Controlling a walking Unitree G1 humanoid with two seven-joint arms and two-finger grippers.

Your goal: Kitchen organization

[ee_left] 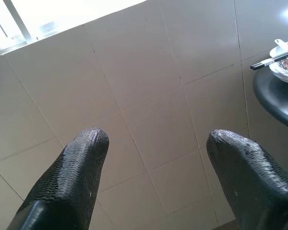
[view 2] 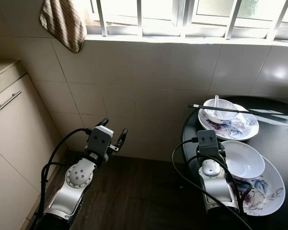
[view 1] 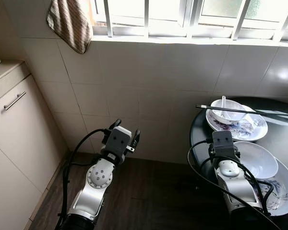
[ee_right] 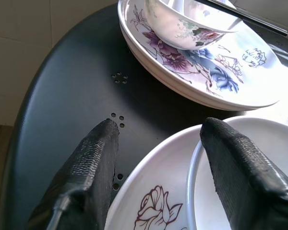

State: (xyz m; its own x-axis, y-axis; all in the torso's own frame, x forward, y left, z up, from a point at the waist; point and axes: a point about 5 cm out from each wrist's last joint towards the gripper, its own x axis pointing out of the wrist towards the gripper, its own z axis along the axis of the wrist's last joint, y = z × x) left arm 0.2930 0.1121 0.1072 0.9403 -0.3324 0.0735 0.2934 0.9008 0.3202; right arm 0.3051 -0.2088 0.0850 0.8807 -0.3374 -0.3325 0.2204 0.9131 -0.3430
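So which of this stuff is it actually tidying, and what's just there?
Part of the job:
near floral plate with white bowl
far floral plate with small bowl, spoon, chopsticks
right gripper, open over the near plate's rim

Just there:
striped towel
cabinet
left gripper, open, facing the wall

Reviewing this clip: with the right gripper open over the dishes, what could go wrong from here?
1. The right gripper hangs open over the rim of the near flowered white plate that holds a plain white bowl; a clumsy close might tip the stack.
2. Black chopsticks lie loose across the small white bowl and may roll off if the round black table is bumped.
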